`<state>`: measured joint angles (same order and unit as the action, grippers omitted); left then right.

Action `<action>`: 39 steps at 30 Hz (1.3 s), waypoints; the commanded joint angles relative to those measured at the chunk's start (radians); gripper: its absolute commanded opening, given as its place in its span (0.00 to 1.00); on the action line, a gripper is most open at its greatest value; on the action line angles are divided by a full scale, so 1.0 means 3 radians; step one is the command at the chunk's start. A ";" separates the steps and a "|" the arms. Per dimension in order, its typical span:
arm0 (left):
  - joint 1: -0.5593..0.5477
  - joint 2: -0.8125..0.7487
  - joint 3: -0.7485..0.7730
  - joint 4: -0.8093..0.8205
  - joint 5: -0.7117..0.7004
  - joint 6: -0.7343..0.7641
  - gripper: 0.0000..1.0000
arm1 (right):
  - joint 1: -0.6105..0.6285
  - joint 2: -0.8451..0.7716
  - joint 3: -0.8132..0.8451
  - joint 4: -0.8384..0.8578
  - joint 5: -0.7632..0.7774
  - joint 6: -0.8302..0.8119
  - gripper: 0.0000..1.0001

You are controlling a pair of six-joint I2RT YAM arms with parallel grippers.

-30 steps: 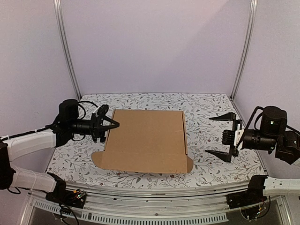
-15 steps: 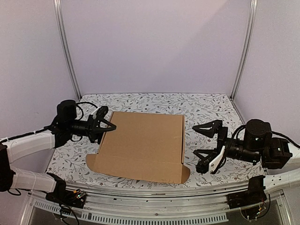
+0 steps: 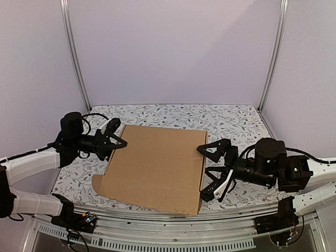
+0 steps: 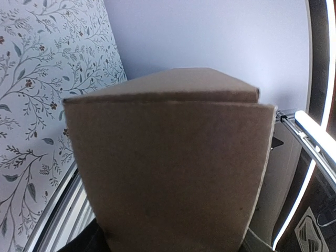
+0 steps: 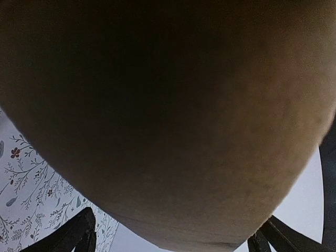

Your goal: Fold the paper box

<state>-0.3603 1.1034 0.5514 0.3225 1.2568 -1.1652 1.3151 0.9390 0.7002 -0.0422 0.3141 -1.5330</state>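
Note:
The paper box [image 3: 157,165] is a flat brown cardboard mailer held skewed above the table, with a rounded tab [image 3: 98,185] at its near left corner. My left gripper [image 3: 116,137] is shut on the box's far left edge. In the left wrist view the cardboard [image 4: 168,168] fills the middle and hides the fingers. My right gripper [image 3: 211,170] stands wide open at the box's right edge, one finger on the far side and one on the near side. In the right wrist view the cardboard [image 5: 168,115] looms above the two dark fingertips [image 5: 80,233].
A floral-patterned cloth [image 3: 236,123] covers the table. Metal posts [image 3: 76,58] [image 3: 273,58] stand at the back corners against lilac walls. The box's near right corner [image 3: 197,210] reaches the front rail [image 3: 173,223].
The left gripper has moved only a little, and the box has shifted and turned toward the near left with it. The right arm has swung in from the right to the box's right edge, still open.

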 commanded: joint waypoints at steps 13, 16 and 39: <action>0.0032 -0.0190 -0.0176 0.0212 0.0187 -0.0084 0.24 | 0.0264 0.0291 -0.0121 0.0862 0.0382 0.0003 0.75; 0.0032 -0.0188 -0.0176 0.0167 0.0178 -0.0050 0.25 | 0.0275 0.0277 -0.0106 0.0844 0.0400 0.0030 0.64; 0.0070 -0.0607 0.0472 -0.2095 -0.0565 0.1546 1.00 | 0.0366 -0.0196 -0.0104 0.0155 0.0617 0.1714 0.38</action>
<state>-0.3462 0.9443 0.6193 -0.0204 1.2133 -0.9031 1.4204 0.9306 0.6605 0.0834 0.4690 -1.2667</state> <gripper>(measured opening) 0.992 0.634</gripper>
